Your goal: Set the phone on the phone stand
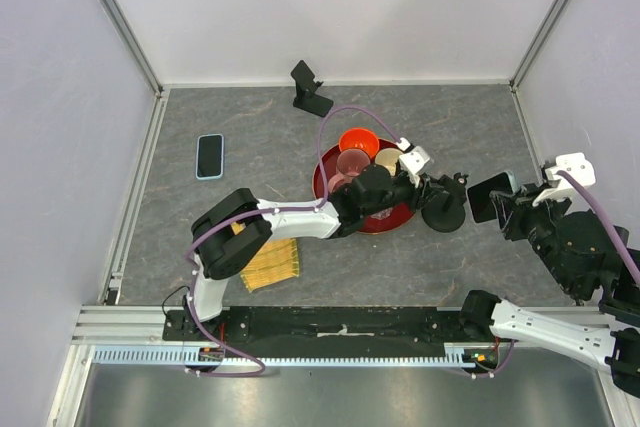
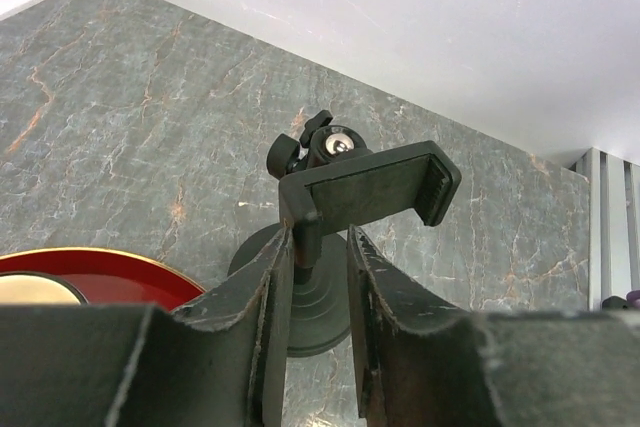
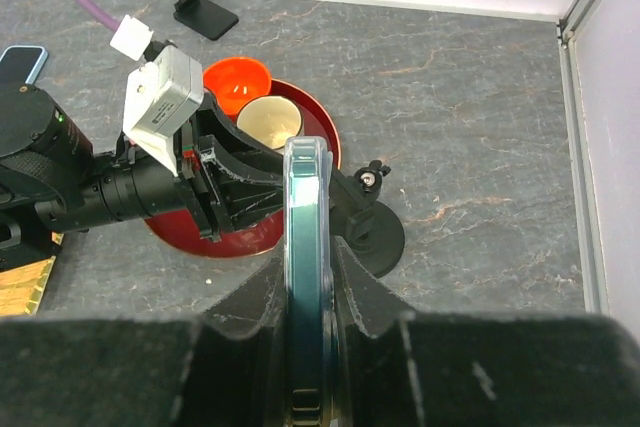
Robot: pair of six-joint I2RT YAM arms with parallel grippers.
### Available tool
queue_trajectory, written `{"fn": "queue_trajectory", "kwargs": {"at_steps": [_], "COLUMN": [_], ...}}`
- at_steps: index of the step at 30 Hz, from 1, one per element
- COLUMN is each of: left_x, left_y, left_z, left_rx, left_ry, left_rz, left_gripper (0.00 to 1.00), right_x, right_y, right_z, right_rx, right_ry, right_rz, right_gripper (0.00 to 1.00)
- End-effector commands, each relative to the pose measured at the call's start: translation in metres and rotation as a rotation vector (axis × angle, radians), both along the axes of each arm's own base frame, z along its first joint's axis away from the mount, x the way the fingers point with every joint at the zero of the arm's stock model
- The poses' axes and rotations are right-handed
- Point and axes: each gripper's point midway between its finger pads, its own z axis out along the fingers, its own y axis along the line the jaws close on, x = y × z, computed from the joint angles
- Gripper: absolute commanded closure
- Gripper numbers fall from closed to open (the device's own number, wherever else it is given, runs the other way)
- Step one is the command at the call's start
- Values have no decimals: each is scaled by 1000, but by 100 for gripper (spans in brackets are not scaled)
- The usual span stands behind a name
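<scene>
Grey stone-patterned table (image 1: 450, 137) spreads under both my arms, closed in by plain white walls (image 1: 340, 7) at the back and on both sides, with aluminium posts (image 1: 118, 17) running up the corners and a black mounting rail (image 1: 340, 325) along the near edge

My right gripper (image 3: 307, 259) is clamped on the phone (image 3: 305, 197), holding it on edge above the right part of the table, its teal case rim towards my wrist camera. From above, its dark face is turned left towards the phone stand (image 2: 375, 187), which is near it but apart from it

That stand is black, with a flat clamp plate on a ball joint and a round base (image 3: 382, 239) resting on the table just right of the red tray (image 3: 262, 237). My left arm reaches across the tray, and my left gripper (image 2: 318, 235) has its jaws narrowly apart on either side of the stand's stem. A gap shows on one side of the stem, so I am not gripping it

On the tray are an orange bowl (image 1: 358, 141), a pink cup (image 1: 352, 162) and a cream bowl (image 3: 268, 122). A second phone (image 1: 209, 156) in a light blue case lies flat on the left part of the table, well apart from everything else. A smaller black stand (image 1: 311, 91) sits by the back wall, and a yellow mat (image 1: 272, 265) lies near my left arm's base
</scene>
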Motion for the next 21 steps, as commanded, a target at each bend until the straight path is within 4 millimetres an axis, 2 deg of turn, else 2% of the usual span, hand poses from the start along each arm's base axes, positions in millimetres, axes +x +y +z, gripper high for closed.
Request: {"fn": "queue_trajectory", "kwargs": {"at_steps": [1,9,15,21], "left_x": [9,15,22,21], "left_y": [-8,-11,-13,-15], "left_z": [30,28,24,21], "left_rx": [-77,-71,-61,-45], "left_ry": [-81,-91,-82,-84], "left_rz": [19,39,69,55], "left_gripper": [67,69,64,73], "right_x": [4,5,2,4], "right_y": [8,11,10,9], "right_z": [12,12,12,6], "right_rx": [36,39,48,17], "right_ry": [-39,-40,-41,-25], "right_rz": [11,22,33,18], "right_gripper": [100,100,100,100]}}
